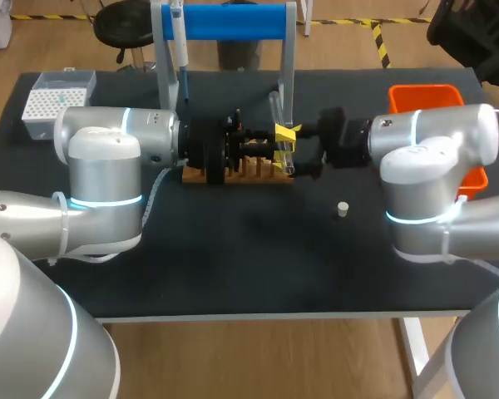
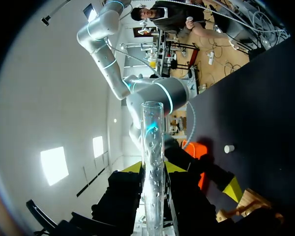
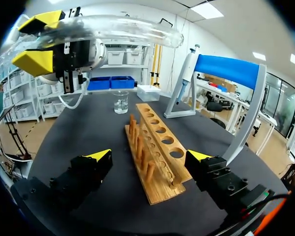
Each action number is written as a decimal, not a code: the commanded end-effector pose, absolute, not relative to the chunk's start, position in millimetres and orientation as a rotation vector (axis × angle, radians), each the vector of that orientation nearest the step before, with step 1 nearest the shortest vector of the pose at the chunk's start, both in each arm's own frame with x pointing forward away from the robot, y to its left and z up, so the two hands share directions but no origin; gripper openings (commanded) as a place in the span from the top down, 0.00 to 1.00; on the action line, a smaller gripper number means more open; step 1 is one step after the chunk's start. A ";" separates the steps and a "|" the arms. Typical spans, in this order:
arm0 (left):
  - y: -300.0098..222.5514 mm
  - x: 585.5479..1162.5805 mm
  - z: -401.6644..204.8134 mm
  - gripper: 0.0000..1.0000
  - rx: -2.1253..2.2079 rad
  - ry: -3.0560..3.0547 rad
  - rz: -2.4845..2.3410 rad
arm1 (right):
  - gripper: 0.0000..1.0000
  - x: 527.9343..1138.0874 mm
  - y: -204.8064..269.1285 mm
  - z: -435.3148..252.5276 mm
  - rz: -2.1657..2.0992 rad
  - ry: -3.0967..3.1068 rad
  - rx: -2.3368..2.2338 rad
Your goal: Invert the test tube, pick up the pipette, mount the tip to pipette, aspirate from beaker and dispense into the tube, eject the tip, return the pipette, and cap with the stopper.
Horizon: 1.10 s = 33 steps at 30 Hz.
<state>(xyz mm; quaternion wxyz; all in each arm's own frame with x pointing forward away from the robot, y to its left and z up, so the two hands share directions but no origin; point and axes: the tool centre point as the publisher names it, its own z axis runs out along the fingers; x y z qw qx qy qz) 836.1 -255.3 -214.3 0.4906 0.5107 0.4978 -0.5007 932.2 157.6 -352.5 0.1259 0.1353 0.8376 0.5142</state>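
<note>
My left gripper (image 1: 284, 135) is shut on a clear glass test tube (image 1: 281, 125), held above the right end of the wooden rack (image 1: 241, 172). In the left wrist view the test tube (image 2: 152, 162) runs out lengthwise between the yellow fingertips (image 2: 132, 168). My right gripper (image 1: 309, 162) stands open just right of the tube, facing it over the rack (image 3: 157, 142). From there I see the left gripper (image 3: 37, 39) holding the tube (image 3: 123, 29) overhead. The pipette (image 1: 179, 41) hangs on the blue stand (image 1: 233, 21). A small pale stopper (image 1: 343, 209) lies on the table. The beaker (image 3: 121, 102) stands beyond the rack.
A white tip box (image 1: 58, 100) sits at the back left of the black table. An orange bin (image 1: 428, 100) stands at the back right, partly behind my right arm. The stand's posts rise right behind the rack.
</note>
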 end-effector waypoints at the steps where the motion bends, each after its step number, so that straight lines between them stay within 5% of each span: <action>1: -255.2 835.9 -213.9 1.00 1.241 1.209 -1.214 | 0.00 936.4 162.5 -356.1 1.496 2.439 0.400; 33: -255.2 835.9 -213.9 1.00 1.241 1.209 -1.214 | 0.00 939.9 164.0 -355.3 1.490 2.426 0.436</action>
